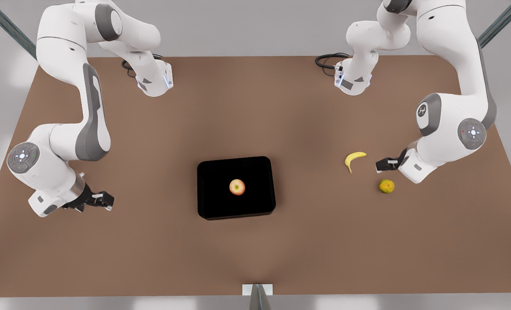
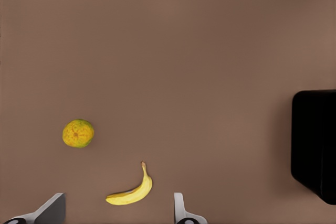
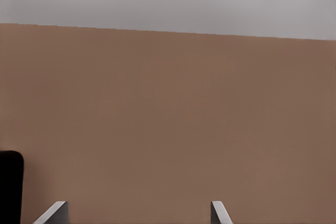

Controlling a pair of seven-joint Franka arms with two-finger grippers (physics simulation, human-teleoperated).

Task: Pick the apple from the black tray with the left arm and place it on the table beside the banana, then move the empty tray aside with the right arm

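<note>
The red-and-yellow apple (image 1: 237,187) rests in the middle of the black tray (image 1: 208,202), which lies at the centre of the brown table (image 1: 255,107). The banana (image 1: 353,159) lies toward the front view's right. My left gripper (image 1: 384,164) hovers just right of the banana, open, holding nothing. In the left wrist view its fingers (image 2: 180,209) frame the banana (image 2: 131,191), with one end of the tray (image 2: 315,145) farther off. My right gripper (image 1: 104,200) waits at the front view's left, open and empty (image 3: 137,207), with a tray corner (image 3: 10,182) in its view.
A yellow-green bumpy round fruit (image 1: 386,186) (image 2: 78,133) lies close to the left gripper, on the side nearer the table's front edge. Black cables (image 1: 328,60) coil by the arm bases at the back. A small grey fixture (image 1: 257,292) sits at the table's front edge.
</note>
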